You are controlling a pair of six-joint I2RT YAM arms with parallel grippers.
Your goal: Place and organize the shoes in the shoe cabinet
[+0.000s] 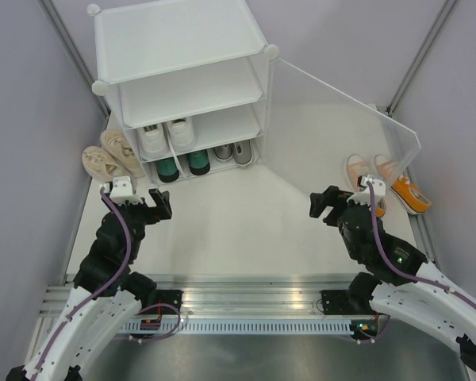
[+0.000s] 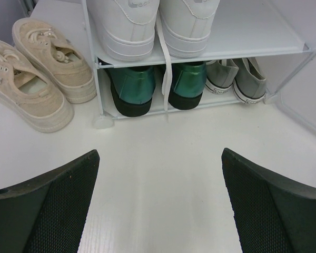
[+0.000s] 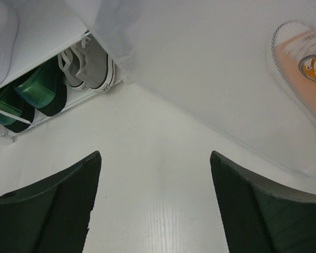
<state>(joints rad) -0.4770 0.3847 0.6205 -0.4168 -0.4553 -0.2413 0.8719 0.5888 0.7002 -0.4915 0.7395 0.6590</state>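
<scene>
**Across the white table: three pairs shelved, two pairs outside**

At the far end of the flat white table [image 1: 246,226] stands the tall white translucent plastic shoe cabinet [image 1: 182,48]. It has three shelf tiers and round white knobs at its corners. Its clear hinged door panel [image 1: 341,111] is swung open to the right.

The middle shelf holds the pair of white lace-up sneakers [image 2: 147,26], side by side with heels outward. The bottom shelf holds two pairs. The shiny dark green sneakers with black soles [image 2: 158,87] are on the left, and the grey sneakers with white laces [image 2: 237,79] are just beside them on the right.

The pair of beige canvas sneakers [image 1: 111,156] lies on the table just left of the cabinet. The orange sneakers with white soles [image 1: 408,194] sit on the table at the right, partly behind the open door.

That makes five pairs, ten shoes: three pairs inside and two outside.

The left gripper [image 2: 159,153] faces the lower shelves, its fingers spread wide with nothing between them. The right gripper [image 3: 155,154] is near the door's lower edge, also spread wide and empty.
</scene>
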